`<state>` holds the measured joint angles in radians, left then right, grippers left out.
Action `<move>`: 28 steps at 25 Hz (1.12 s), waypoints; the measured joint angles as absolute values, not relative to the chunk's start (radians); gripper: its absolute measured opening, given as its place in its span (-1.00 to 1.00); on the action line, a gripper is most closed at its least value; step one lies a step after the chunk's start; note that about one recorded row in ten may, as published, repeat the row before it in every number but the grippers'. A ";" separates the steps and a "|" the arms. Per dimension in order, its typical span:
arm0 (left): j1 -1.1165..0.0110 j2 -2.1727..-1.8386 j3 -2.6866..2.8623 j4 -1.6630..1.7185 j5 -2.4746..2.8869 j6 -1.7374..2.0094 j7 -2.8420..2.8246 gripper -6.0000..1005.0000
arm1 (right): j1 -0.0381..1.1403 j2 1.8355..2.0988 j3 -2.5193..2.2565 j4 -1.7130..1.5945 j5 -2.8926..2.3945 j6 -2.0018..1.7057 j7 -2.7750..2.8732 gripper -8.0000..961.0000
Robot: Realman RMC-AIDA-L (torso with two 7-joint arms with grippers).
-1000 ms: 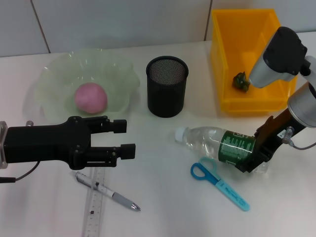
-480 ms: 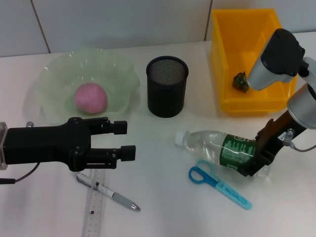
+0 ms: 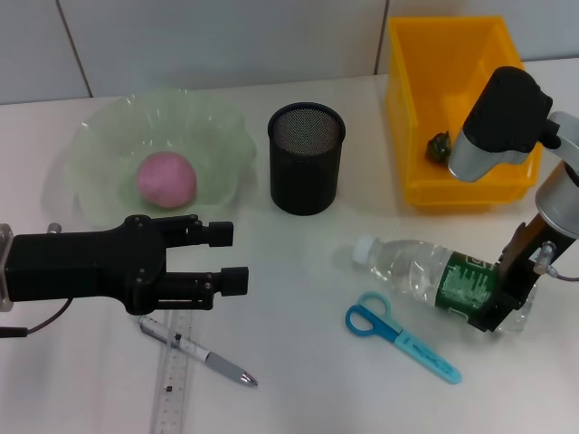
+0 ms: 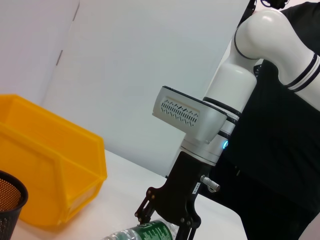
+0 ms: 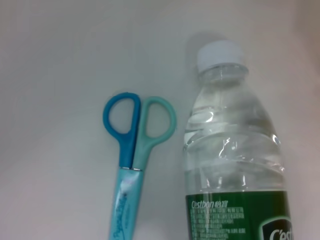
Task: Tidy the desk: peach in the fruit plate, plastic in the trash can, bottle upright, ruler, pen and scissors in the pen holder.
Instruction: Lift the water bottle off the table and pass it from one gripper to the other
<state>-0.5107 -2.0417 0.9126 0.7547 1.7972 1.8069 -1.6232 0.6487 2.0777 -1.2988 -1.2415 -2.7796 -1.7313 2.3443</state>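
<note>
One peach (image 3: 166, 178), bottle (image 3: 438, 279), scissors (image 3: 401, 336), pen (image 3: 197, 350), ruler (image 3: 174, 380), holder (image 3: 306, 157), bin (image 3: 457, 108), plate (image 3: 99, 154).

— What's the bottle (image 3: 430, 278) made of?
— Clear glossy plastic, with a shiny green label. The pen holder (image 3: 306, 156) is matt black wire mesh.
— The bin (image 3: 412, 108)?
— Smooth yellow plastic.
</note>
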 joint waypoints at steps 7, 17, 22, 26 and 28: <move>-0.511 -2.042 0.913 0.756 1.796 1.807 -1.623 0.56 | 0.665 2.077 -1.324 -1.246 -2.804 -1.749 2.355 0.59; -0.511 -2.042 0.912 0.756 1.794 1.807 -1.620 0.56 | 0.684 2.078 -1.397 -1.256 -2.863 -1.783 2.372 0.59; -0.511 -2.041 0.911 0.756 1.792 1.807 -1.620 0.56 | 0.704 2.078 -1.404 -1.270 -2.885 -1.808 2.376 0.59; -0.510 -2.040 0.911 0.756 1.787 1.808 -1.620 0.56 | 0.725 2.078 -1.404 -1.267 -2.894 -1.824 2.376 0.59; -0.509 -2.039 0.911 0.756 1.785 1.808 -1.618 0.56 | 0.734 2.077 -1.405 -1.262 -2.899 -1.828 2.374 0.59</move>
